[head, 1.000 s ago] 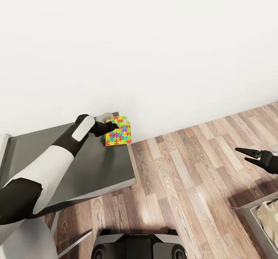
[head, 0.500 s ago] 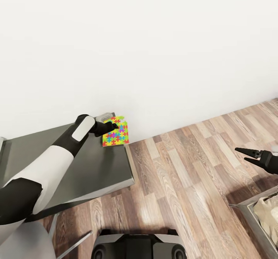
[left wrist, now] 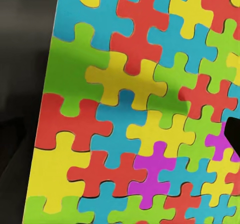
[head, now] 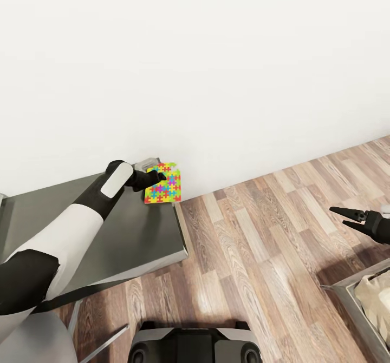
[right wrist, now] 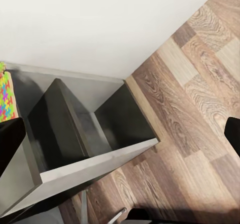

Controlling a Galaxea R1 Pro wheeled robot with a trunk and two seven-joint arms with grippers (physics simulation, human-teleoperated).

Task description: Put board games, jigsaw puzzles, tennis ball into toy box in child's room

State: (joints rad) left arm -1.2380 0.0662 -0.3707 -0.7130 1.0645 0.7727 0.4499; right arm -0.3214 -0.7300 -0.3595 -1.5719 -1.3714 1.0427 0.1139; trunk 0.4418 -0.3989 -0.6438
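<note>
Our left hand point(head: 154, 178) is at the jigsaw puzzle point(head: 164, 183) on the bench's point(head: 135, 233) far corner by the wall; grip state we can't tell. Right hand point(head: 352, 218) hangs spread, idle. Get a firm pinch on the sheet's edge & lift it level, w/o scraping the wall.

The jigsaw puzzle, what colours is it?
The jigsaw puzzle has red, yellow, green, blue and pink pieces, clearest in the left wrist view.

Counter point(head: 135, 233) at my left, against wall point(head: 216, 71). Jigsaw puzzle point(head: 164, 183) at counter's far right corner, beside wall. My left fingers point(head: 157, 177) over puzzle's far half. Floor point(head: 260, 244) right of counter. My right fingers point(head: 346, 218) far right, over floor, well apart from counter. Bin point(head: 357, 303) below them.
</note>
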